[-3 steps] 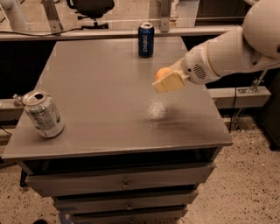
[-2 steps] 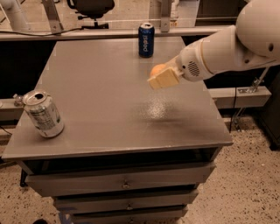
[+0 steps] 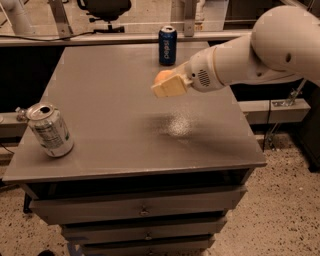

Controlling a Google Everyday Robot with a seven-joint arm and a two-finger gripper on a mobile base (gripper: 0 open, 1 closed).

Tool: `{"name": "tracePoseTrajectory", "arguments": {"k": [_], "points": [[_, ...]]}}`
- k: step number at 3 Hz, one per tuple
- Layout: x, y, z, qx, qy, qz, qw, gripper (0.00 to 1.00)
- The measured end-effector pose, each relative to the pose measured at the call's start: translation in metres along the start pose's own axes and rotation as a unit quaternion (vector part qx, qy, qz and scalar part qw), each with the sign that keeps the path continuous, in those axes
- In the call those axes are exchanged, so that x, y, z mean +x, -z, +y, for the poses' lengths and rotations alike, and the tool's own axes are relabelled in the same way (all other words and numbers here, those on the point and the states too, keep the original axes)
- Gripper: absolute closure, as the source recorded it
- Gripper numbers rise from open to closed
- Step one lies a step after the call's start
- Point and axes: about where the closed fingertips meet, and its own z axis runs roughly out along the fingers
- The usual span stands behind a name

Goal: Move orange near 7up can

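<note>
My gripper (image 3: 164, 86) hangs above the middle of the grey table (image 3: 115, 85), right of centre, and is shut on the orange (image 3: 162, 76). Only a sliver of the orange shows behind the cream fingers (image 3: 167, 88). The 7up can (image 3: 49, 130) is silvery grey with a white label panel and an opened top. It stands at the table's front left corner, far to the left of the gripper and lower in the picture.
A dark blue Pepsi can (image 3: 167, 45) stands at the table's far edge, just behind the gripper. The white arm (image 3: 260, 50) reaches in from the right. Drawers (image 3: 140, 210) sit under the tabletop. An office chair (image 3: 105, 7) stands beyond the table.
The gripper has carried the orange to the left, toward the table's middle, staying at about the same height. Both cans stay put.
</note>
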Motion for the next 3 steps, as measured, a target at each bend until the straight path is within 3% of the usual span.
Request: {"name": "tracePoseTrajectory", "arguments": {"k": [1, 2, 3], "points": [[-0.017, -0.023, 0.031, -0.045, 0.011, -0.039, 0.9982, 1.00], [-0.031, -0.046, 0.080, -0.100, 0.040, -0.072, 0.9916, 1.00], [-0.039, -0.070, 0.137, -0.153, 0.084, -0.087, 0.9807, 1.00]]}}
